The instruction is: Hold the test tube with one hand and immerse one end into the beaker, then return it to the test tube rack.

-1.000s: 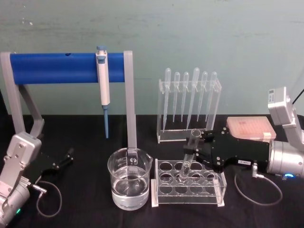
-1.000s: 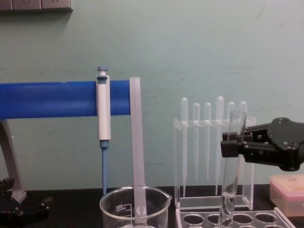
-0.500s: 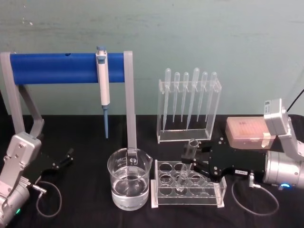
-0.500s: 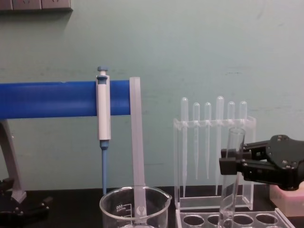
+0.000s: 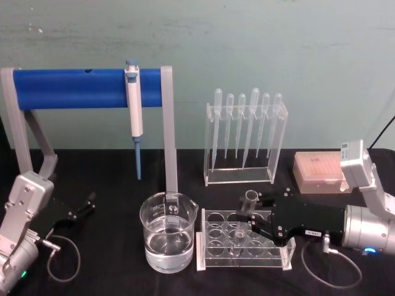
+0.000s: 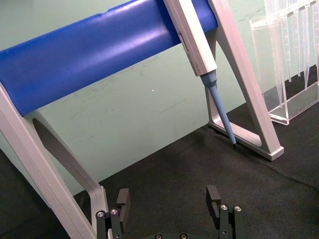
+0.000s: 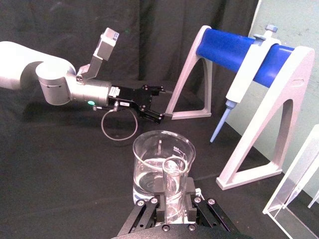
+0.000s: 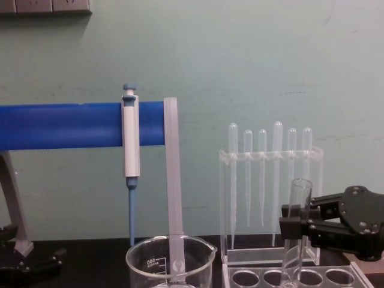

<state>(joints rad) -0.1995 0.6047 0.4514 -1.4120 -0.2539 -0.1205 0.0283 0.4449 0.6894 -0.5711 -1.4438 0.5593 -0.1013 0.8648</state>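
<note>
The right gripper (image 5: 254, 217) has its fingers clamped on the test tube (image 5: 245, 213), which stands upright in the clear rack (image 5: 213, 259), at 3 o'clock of the beaker (image 5: 168, 232). Water sits in the beaker. The left gripper (image 5: 83, 206) rests at far left, fingers spread wide, holding nothing.
</note>
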